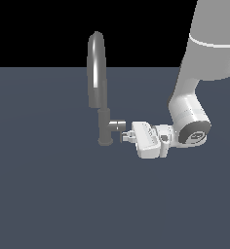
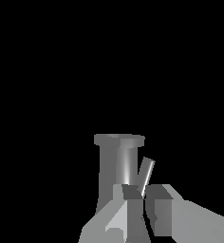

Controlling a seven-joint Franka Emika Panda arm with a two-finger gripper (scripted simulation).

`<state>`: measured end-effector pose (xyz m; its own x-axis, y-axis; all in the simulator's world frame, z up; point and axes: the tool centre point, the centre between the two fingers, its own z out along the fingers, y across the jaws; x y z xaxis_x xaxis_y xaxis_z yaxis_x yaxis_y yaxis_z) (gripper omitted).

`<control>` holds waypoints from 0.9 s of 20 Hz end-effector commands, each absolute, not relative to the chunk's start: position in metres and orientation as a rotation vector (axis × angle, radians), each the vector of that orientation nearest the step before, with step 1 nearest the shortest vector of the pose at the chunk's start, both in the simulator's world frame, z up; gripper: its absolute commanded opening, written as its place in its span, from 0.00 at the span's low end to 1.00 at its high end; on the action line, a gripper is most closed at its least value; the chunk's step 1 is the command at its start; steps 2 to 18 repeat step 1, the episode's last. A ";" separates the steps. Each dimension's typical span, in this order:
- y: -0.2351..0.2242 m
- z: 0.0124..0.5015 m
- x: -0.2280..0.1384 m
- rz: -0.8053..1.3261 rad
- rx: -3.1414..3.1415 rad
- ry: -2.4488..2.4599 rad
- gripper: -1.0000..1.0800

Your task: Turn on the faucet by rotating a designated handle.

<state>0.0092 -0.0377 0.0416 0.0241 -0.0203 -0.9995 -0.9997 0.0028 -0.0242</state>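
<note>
Grey metal faucet (image 1: 98, 87) stands on a dark floor (image 1: 48, 194) in the exterior view, handle (image 1: 118, 125) jutting toward that view's right. Only this view shows the arched spout and the arm. The wrist view alone shows a thin lever pin (image 2: 147, 176) between the fingers (image 2: 159, 211). The gripper (image 1: 125, 137) sits at the handle's tip, fingers nearly together; contact with the pin cannot be confirmed.

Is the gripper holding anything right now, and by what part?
Seemingly the handle, by the thin lever pin at its tip: the gripper fingers close around the pin's end. Firm contact cannot be confirmed.
</note>
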 end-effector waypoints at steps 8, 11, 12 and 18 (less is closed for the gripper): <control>-0.024 0.026 0.003 1.227 -1.222 1.201 0.00; -0.024 0.026 0.003 1.227 -1.222 1.201 0.00; -0.024 0.026 0.003 1.227 -1.222 1.201 0.00; -0.024 0.026 0.003 1.227 -1.222 1.201 0.00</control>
